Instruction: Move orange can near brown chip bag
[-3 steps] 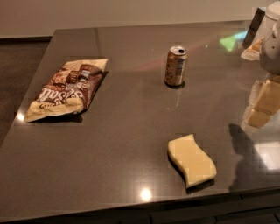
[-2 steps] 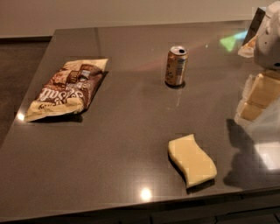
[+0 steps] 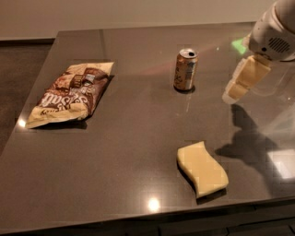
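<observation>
**Orange can upright mid-table, well apart from the chip bag; gripper at the right edge**

In the camera view, the single one on hand, a dark, glossy table (image 3: 129,138) filled most of the frame. A pale wall (image 3: 138,14) ran behind it and a darker floor (image 3: 18,78) showed at the left.

The orange can (image 3: 185,69) stood upright toward the far middle of the table, its silver top facing up and pale markings visible on its side. Nothing touched it. A faint reflection of the can lay on the surface just below its base.

The brown chip bag (image 3: 69,94) lay flat on the left part of the table. Its brown and cream face was turned up and its white lettering ran slantwise. It was well apart from the can, with bare tabletop between the two.

A pale yellow wavy sponge (image 3: 202,168) lay flat near the front edge, nearer the camera than the can and a little to its right. It touched neither the can nor the bag.

The gripper (image 3: 234,92) hung above the right side of the table, to the right of the can and clear of it, holding nothing. Its cream-coloured end pointed down and to the left from the white arm housing (image 3: 274,32) in the upper right corner. Whether it was spread or closed did not show from this angle. Its dark shadow (image 3: 249,143) fell on the table below it, to the right of the sponge.

A small green reflection (image 3: 239,45) sat on the table near the arm, and a bright spot of glare (image 3: 153,204) showed near the front edge.
</observation>
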Robot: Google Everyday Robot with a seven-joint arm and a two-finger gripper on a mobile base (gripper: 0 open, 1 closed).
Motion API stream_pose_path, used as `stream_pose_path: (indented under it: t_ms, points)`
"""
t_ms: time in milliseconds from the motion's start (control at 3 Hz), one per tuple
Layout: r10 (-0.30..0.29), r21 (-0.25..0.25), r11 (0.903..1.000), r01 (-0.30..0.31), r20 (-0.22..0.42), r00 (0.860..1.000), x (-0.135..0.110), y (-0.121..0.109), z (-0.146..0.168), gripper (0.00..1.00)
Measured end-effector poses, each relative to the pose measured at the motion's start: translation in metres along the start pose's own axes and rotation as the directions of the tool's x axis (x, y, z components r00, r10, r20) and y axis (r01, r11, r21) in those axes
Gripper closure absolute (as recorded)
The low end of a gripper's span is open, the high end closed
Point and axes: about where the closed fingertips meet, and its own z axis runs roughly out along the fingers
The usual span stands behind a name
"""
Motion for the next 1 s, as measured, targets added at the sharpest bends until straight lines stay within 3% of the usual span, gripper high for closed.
stream_pose_path:
  t_ms: [333,1000]
  points:
    - [0.089,0.013,0.9958,-0.090,0.078,0.993,-0.016,-0.033,0.021,0.00]
    - [0.197,-0.006,0.9800,-0.199,0.177,0.964,-0.047,-0.066,0.073,0.00]
